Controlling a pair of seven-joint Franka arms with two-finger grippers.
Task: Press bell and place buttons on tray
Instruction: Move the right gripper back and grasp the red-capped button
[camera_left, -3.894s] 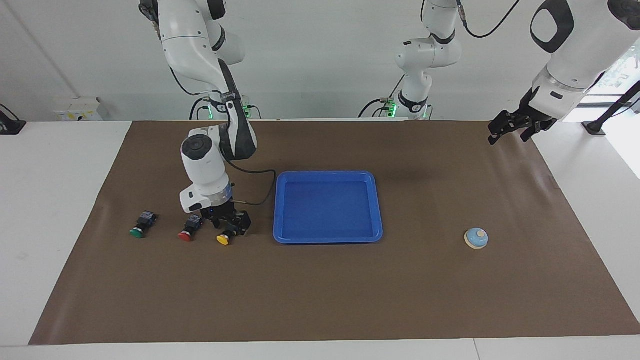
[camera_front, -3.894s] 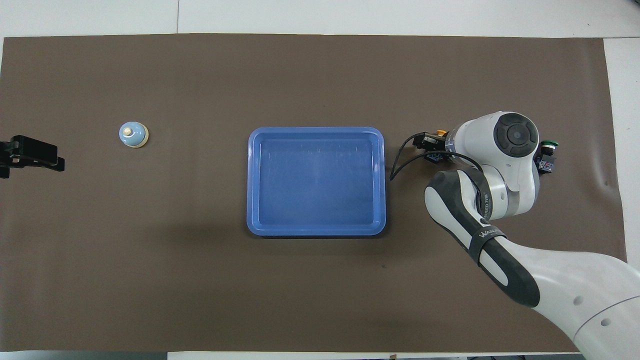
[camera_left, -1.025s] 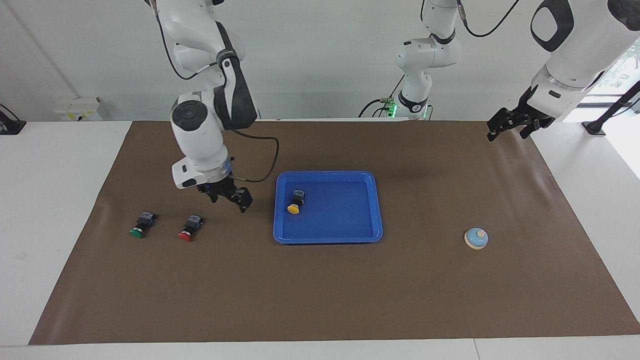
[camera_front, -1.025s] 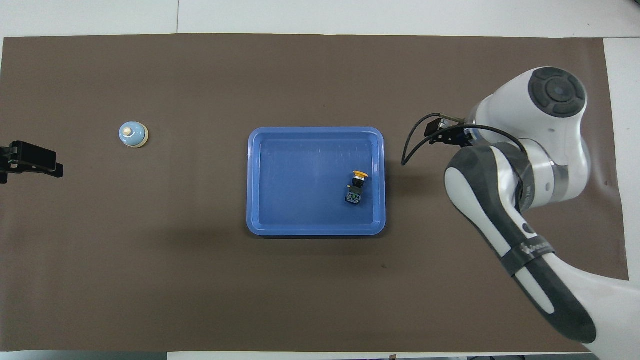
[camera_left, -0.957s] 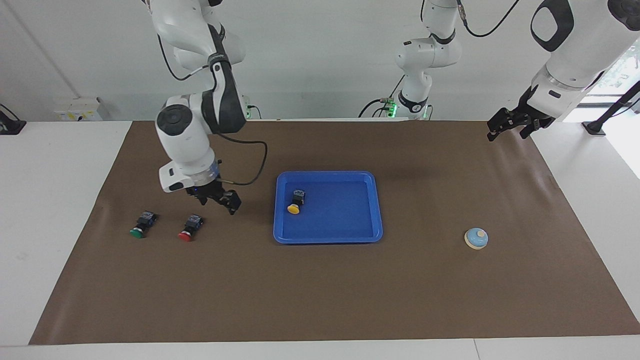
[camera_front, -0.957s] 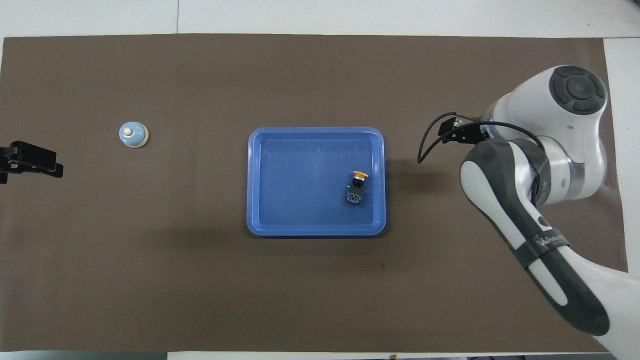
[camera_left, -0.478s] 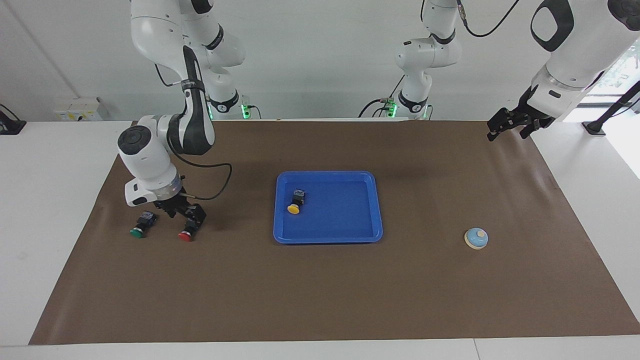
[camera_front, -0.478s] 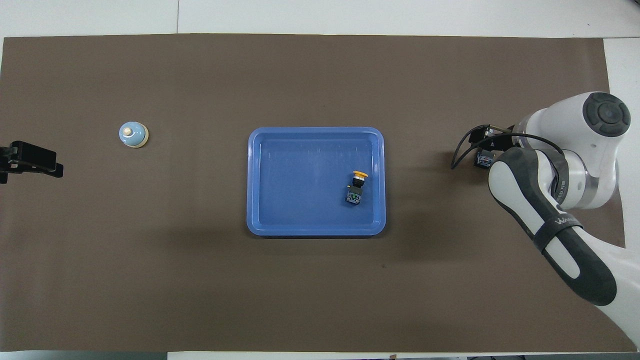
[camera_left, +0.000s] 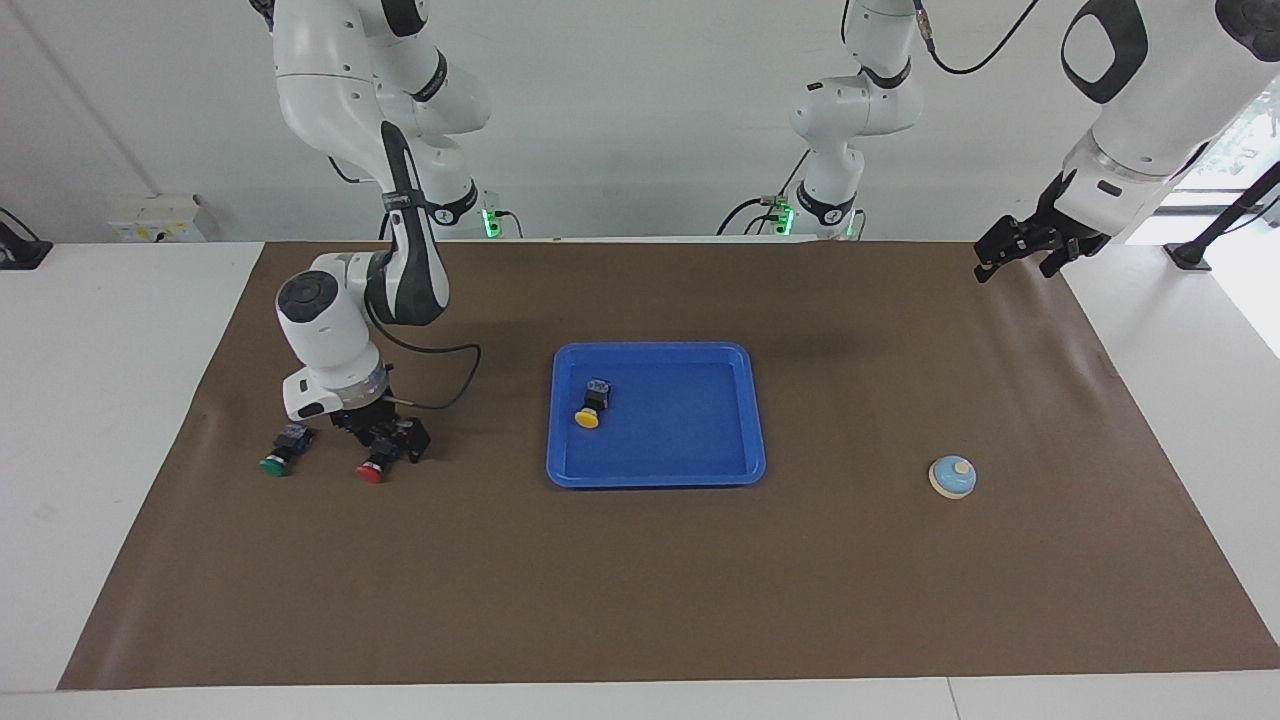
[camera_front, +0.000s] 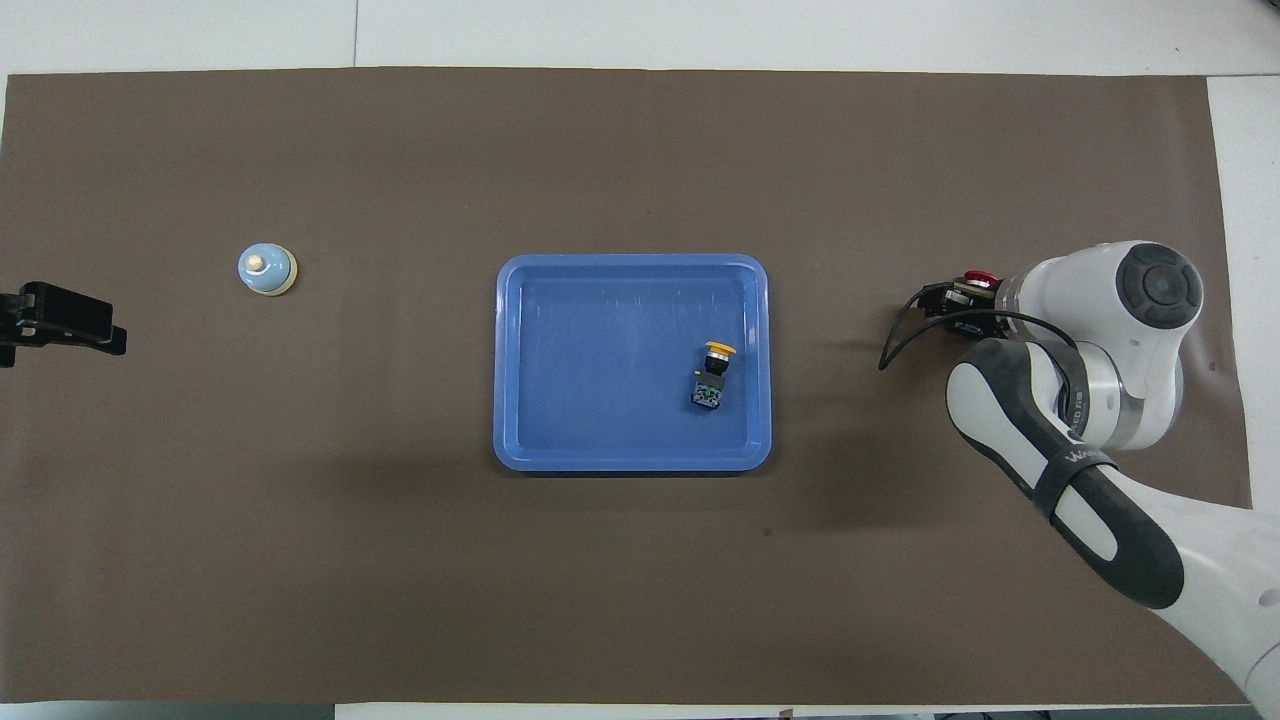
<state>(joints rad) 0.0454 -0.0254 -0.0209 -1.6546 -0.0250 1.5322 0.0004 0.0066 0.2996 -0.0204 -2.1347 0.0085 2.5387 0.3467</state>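
Landmark: flat, glossy bright blue plastic tray (camera_left: 745, 415), rounded corners, raised rim. In it lies the yellow-capped black push-button (camera_left: 591, 404).

Red-capped (camera_left: 375, 466) and green-capped (camera_left: 280, 452) buttons lie on the matte brown mat (camera_left: 640, 580), toward the right arm's end from the tray.

Right gripper (camera_left: 385, 440) is down around the red one – jaws astride its body, grip undetermined.

Dome bell (camera_left: 952, 477) (pale blue, cream knob) sits toward the left arm's end.

Left gripper (camera_left: 1030, 250) waits there, spread.

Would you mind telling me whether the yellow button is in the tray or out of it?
In. The yellow button lies on the blue tray floor, inside its raised rim, near the right arm's end.
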